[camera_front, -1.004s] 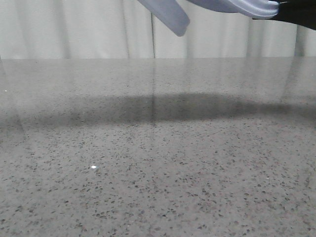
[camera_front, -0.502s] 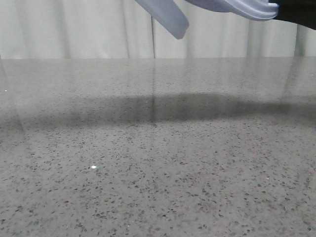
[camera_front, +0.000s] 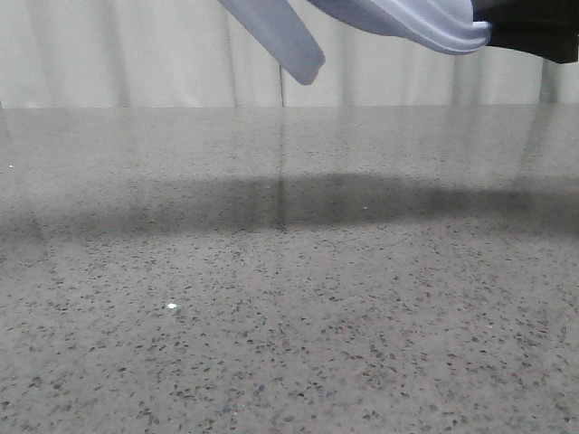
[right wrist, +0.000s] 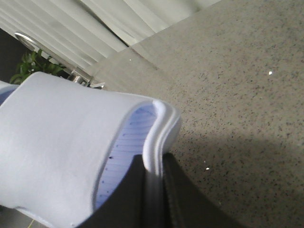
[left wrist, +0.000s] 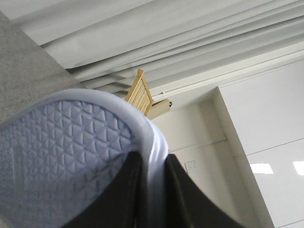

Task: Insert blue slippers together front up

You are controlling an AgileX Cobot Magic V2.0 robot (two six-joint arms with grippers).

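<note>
Front view shows both of the blue slippers high above the table, cut off by the upper edge: one slants with its long axis running down toward the right, its lower end hanging free, and the other lies nearly level beside it, its rim meeting the dark body of my right arm. A broad shadow lies across the speckled grey surface beneath them. Only my left wrist view shows a sole: the triangle-patterned underside of the slipper faces that camera, and my left gripper is clamped on its rim, one dark finger on each side of the edge. My right wrist view shows what the others hide, the wide pale strap and the ridged footbed of the second slipper, with my right gripper pinching its rim the same way. Pleated curtains hang behind the table; a wooden slatted piece and a leafy plant sit farther off.
</note>
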